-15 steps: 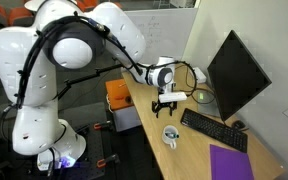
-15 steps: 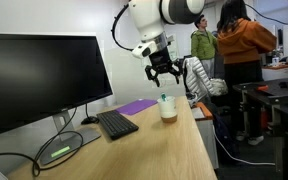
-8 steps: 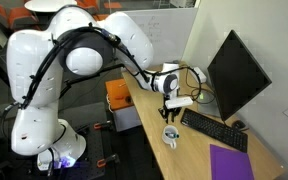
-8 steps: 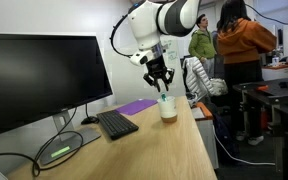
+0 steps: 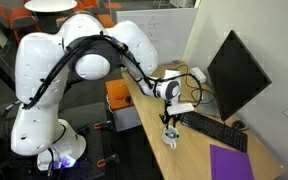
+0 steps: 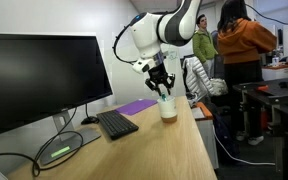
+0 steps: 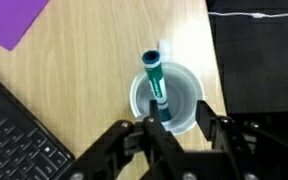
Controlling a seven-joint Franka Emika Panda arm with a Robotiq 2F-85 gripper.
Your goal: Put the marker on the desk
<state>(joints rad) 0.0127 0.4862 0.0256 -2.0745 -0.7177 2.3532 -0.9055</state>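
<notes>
Green marker with dark cap (image 7: 155, 80) stands tilted inside small white cup (image 7: 190, 92), cup upright on the long light tan wood-look desk (image 7: 84, 70) near its edge, between black keyboard (image 7: 14, 140) and purple sheet (image 7: 14, 20). Black Robotiq gripper (image 7: 179, 132) sits directly over the cup in both exterior views (image 5: 170, 120) (image 6: 163, 88). Jaws part open on either side of the marker, nothing gripped.

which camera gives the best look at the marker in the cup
The wrist view: it looks down on the green marker leaning in the white cup. In both exterior views the gripper hangs over the cup and hides part of the marker.
</notes>
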